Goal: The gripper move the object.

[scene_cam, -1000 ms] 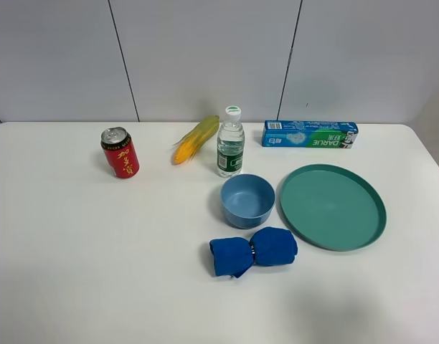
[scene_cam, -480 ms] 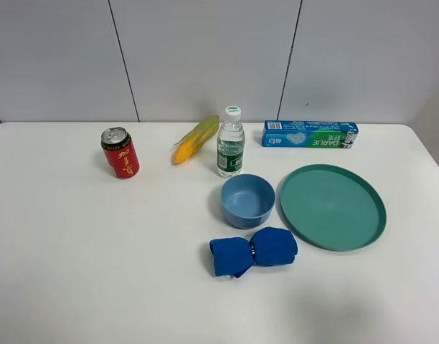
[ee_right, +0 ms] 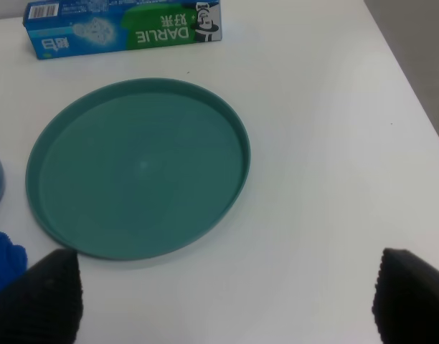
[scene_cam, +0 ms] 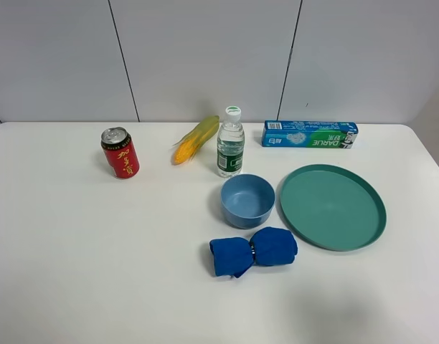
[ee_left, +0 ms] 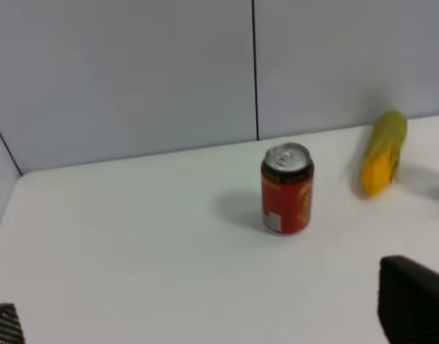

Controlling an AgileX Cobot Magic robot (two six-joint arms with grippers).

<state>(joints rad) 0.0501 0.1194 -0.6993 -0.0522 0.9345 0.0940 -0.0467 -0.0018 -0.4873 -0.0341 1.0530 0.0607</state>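
Near the back edge of the surface stood the object, just behind the blue bowl. It looked light, smooth and tippable; its labelled middle seemed the safest hold. Both pairs of fingers were spread apart, holding nothing.

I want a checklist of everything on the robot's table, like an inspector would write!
Surface: white table, clean.
Job's things: water bottle upright, cap on, between corn and toothpaste box, behind blue bowl.
Clutter: red can upright; green plate; blue cloth in front of the bowl.
Grippers: left gripper and right gripper open, holding nothing, only fingertips showing.
Cables: nothing seen.
Surroundings: grey panel wall.
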